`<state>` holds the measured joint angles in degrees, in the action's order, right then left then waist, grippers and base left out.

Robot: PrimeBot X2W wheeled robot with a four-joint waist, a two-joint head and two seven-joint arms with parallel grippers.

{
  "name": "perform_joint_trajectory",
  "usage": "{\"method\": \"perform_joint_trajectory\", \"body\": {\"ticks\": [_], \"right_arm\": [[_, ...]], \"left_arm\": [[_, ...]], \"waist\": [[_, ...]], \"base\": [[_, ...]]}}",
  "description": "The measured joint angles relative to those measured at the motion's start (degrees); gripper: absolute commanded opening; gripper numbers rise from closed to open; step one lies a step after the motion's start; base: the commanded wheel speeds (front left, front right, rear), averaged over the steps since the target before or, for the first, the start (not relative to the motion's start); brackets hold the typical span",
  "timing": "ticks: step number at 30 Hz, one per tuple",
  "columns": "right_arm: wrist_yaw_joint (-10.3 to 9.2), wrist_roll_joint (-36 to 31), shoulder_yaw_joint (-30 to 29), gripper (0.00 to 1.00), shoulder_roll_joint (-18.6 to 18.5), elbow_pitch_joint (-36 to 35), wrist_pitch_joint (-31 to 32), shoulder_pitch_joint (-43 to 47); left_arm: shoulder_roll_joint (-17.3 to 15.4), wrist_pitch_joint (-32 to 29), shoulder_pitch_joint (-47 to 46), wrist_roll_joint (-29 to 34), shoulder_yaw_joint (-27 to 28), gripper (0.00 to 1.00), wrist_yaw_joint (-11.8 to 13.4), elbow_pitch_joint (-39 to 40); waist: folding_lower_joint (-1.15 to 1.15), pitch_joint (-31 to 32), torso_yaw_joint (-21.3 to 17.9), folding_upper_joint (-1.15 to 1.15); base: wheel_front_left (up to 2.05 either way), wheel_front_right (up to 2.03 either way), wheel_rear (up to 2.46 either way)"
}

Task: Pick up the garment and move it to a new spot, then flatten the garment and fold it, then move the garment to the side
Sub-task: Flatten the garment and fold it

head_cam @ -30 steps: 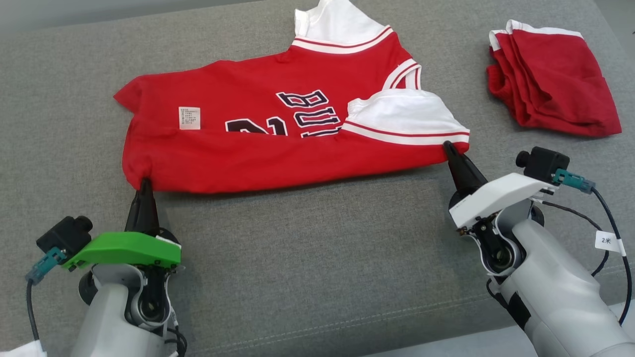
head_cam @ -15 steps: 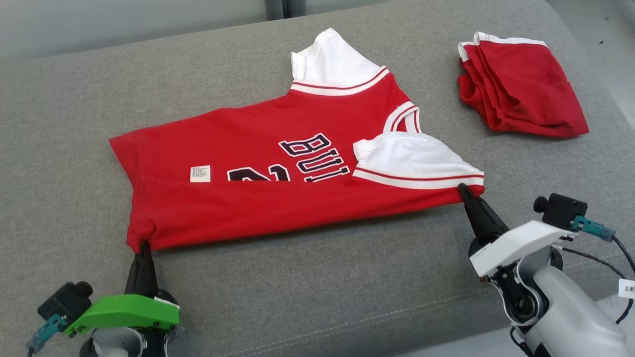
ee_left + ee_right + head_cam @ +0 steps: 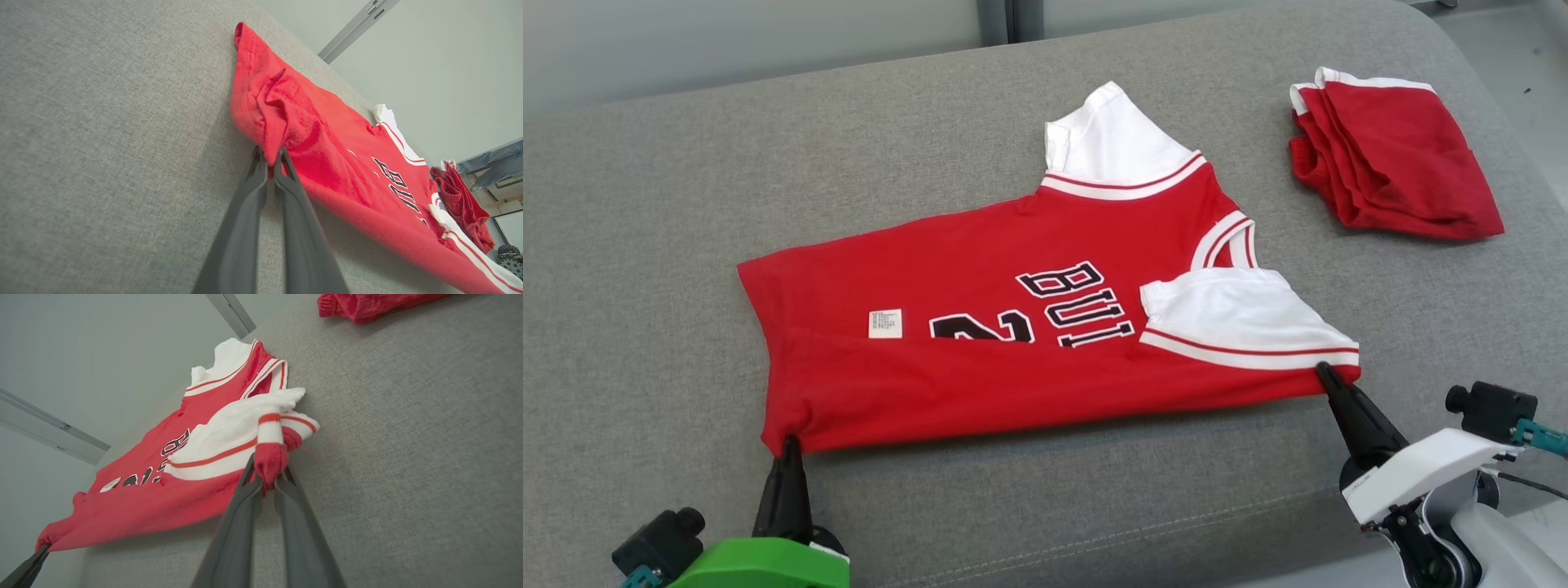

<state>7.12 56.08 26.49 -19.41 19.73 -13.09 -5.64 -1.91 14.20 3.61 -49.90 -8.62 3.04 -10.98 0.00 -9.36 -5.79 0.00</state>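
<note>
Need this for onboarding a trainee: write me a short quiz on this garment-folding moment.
1. True or false: the left gripper is shut on a bottom corner of the jersey.
2. Where does the right gripper pinch the jersey? A) at the neckline B) at the near edge, just below the white sleeve C) at the care label
3. Fill in: the second red garment lies on the grey cushion, apart from the jersey, toward the robot's ____.

Key: 1 true; 2 B; 3 right.
</note>
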Motion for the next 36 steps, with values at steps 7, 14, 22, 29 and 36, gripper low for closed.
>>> {"method": "perform_joint_trajectory", "body": {"ticks": [7, 14, 22, 29, 36], "right_arm": [[-1.23, 1.42, 0.41, 0.0, -1.43, -2.33, 2.56, 4.56], [-2.45, 2.21, 0.8, 0.0, -1.58, -2.63, 4.08, 5.31], [-3.22, 2.04, 2.09, 1.0, -0.62, -1.01, 5.68, 5.26], [-4.26, 1.77, 1.86, 1.0, -0.41, 0.78, 5.55, 5.24], [-6.77, -1.03, -0.03, 1.0, -3.26, 0.99, 3.28, 5.13]], "left_arm": [[-0.09, -1.13, 5.12, 0.89, -0.81, 0.0, 1.55, 2.57], [-0.35, -2.86, 6.43, 1.25, -1.33, 0.0, 2.23, 2.42], [-1.38, -5.15, 6.69, 2.93, -2.65, 1.0, 2.61, 0.22], [-1.82, -6.9, 6.8, 4.2, -2.49, 1.0, 3.13, -0.05], [-4.11, -7.61, 8.46, 5.05, 0.73, 1.0, 3.79, -0.1]], "waist": [[0.0, 0.84, 1.21, 0.0], [0.0, 1.54, 1.13, 0.0], [0.0, 2.23, 0.22, 0.0], [0.0, 2.51, -0.03, 0.0], [0.0, 2.47, 0.07, 0.0]], "base": [[0.0, 0.0, 0.0], [0.0, 0.0, 0.0], [0.0, 0.0, 0.0], [0.0, 0.0, 0.0], [0.0, 0.0, 0.0]]}}
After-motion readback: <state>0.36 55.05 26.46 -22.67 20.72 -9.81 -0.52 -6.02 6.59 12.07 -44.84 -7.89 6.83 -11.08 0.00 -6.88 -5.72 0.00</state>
